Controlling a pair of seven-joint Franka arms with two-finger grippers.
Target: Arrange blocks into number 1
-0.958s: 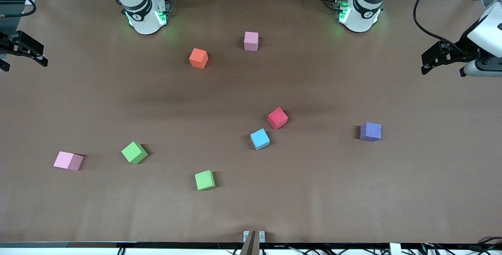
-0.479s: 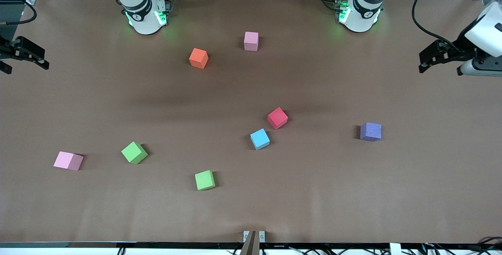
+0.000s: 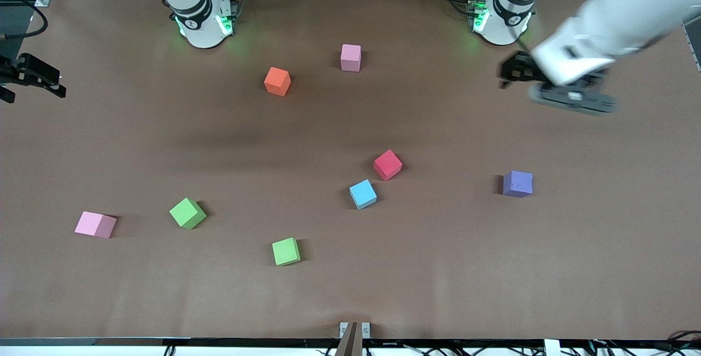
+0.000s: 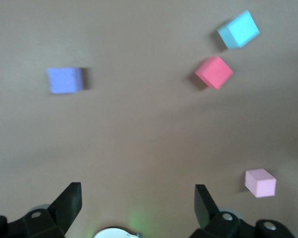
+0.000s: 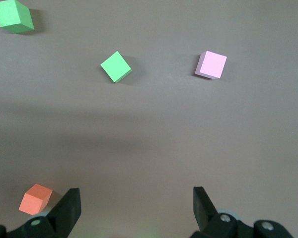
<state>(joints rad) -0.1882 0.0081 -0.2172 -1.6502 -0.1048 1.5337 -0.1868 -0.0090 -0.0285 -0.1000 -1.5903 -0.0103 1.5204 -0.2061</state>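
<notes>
Covering the table, brown mat [image 3: 350,290] w/ scattered blocks [image 3: 388,165]; left gripper [image 3: 506,74] & right gripper [image 3: 33,79] fingers spread, empty.

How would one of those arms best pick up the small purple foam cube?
Probably straight down from above, pinching two opposite side faces of the small purple foam cube. It sits flat on the brown table, well apart from the other blocks, so the fingers have room on every side. The open left gripper, over the table's left-arm end, is the closer one.

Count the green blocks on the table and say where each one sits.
2. One green block lies beside the pink block; the other green block lies nearest the front camera. None seems hidden.
</notes>
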